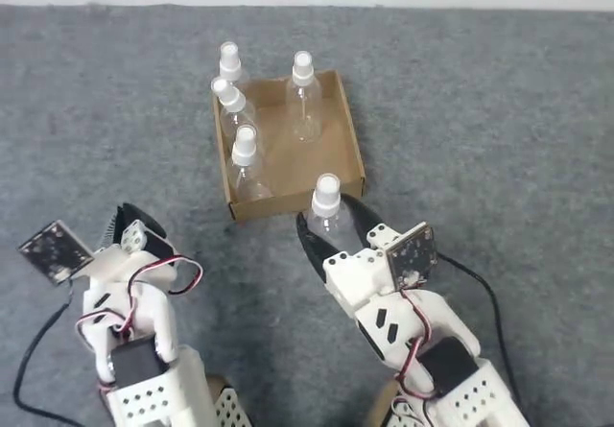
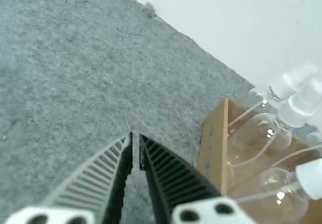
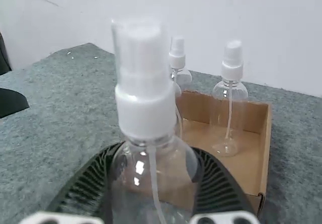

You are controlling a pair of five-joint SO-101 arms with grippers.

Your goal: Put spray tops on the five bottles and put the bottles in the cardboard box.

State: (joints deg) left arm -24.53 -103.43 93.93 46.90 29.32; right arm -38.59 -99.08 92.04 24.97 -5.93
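The grey carpeted table (image 1: 499, 110) grips the cardboard box (image 1: 351, 134) only lightly, we judge. The box is shallow and light, so any knock against its near wall could slide it toward the far side.

The right gripper (image 1: 328, 218) sits just outside the box's near right corner. Its jaws are closed around the belly of the fifth bottle (image 3: 151, 158) and clasp it on both sides. We cannot tell whether the bottle's base rests on the carpet or hangs just above it.

The left gripper (image 2: 136, 136) is at the near left, well apart from the box. Its jaws are drawn fully together with no gap between them and nothing held, so it cannot steady the box.

Four capped bottles appear to stand in the box. Three run along the left wall, the nearest of them (image 1: 245, 154) close to the near wall, and one stands at the far right (image 1: 303, 91). The bare floor is at the near right.

We see three risks:
- If the lift is too low, the bottle's base catches the near wall.
- The clear round body may slip or tilt in the jaws.
- If the bottle drifts left on the way in, it could knock the nearest bottle into its neighbours.

The spray top (image 3: 142, 103) looks seated, but we cannot tell how tightly.
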